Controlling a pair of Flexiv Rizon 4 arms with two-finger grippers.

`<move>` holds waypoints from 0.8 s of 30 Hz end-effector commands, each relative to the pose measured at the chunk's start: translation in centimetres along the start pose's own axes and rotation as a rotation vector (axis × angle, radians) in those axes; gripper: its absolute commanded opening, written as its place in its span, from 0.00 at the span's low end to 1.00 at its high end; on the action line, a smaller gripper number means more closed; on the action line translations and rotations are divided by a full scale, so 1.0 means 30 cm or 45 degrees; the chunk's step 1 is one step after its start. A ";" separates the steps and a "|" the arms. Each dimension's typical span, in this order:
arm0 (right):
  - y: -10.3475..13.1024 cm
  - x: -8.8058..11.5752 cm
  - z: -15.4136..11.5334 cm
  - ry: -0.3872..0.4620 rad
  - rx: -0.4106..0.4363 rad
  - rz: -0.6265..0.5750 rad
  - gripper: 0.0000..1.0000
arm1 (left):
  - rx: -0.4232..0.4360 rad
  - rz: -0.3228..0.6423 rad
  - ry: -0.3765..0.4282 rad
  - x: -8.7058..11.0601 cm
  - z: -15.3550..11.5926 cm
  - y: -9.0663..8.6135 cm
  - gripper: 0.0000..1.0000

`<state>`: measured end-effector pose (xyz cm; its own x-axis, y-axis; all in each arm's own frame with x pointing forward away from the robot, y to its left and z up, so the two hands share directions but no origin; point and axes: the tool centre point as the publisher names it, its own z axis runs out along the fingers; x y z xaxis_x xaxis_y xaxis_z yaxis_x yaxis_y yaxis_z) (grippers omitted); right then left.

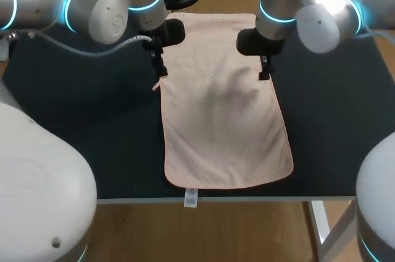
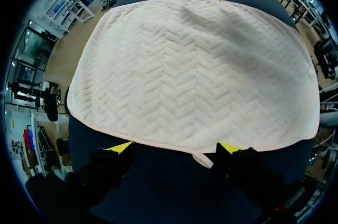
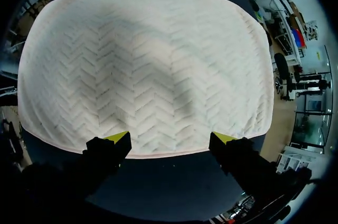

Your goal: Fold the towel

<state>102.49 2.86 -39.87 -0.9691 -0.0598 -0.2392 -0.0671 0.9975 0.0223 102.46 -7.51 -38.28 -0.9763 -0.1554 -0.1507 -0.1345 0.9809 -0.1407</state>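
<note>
Got the tag (image 1: 191, 198) dangling off the desk (image 1: 62, 126) front, towel (image 1: 222, 126) flat lengthways mid-desk, both jaws spread apart at its long edges, gripping nothing; looks soft, light, floppy, so probably best pinching the hem near corners.

Towel (image 1: 225, 114) lies flat down the middle of the surface (image 1: 80, 126), running from the far edge to the front edge, with its tag (image 1: 191, 198) hanging over the front. Left gripper (image 1: 162, 71) sits at the towel's left long edge, in the far half. Right gripper (image 1: 265, 75) is straight across from it at the right edge. The towel's little loop (image 2: 202, 159) pokes out between the left gripper's spread fingers.
</note>
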 end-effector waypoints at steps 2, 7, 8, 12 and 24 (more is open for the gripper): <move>-0.013 -0.012 0.030 0.034 -0.001 -0.002 1.00 | 0.020 0.018 0.021 -0.003 0.054 -0.018 1.00; -0.027 -0.011 0.055 0.060 0.001 0.006 1.00 | 0.047 0.011 0.045 0.000 0.077 -0.037 1.00; -0.030 -0.013 0.060 0.065 0.001 0.008 1.00 | 0.054 0.001 0.052 -0.001 0.083 -0.037 1.00; -0.034 -0.020 0.065 0.072 -0.001 0.014 1.00 | 0.034 0.004 0.068 -0.006 0.109 -0.048 1.00; -0.038 -0.026 0.076 0.088 0.001 0.000 1.00 | 0.023 -0.042 0.174 -0.026 0.182 -0.064 1.00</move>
<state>103.62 1.85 -41.96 -0.9823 -0.0606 -0.1770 -0.0659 0.9975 0.0245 103.27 -9.42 -42.18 -0.9839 -0.1749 -0.0374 -0.1667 0.9724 -0.1635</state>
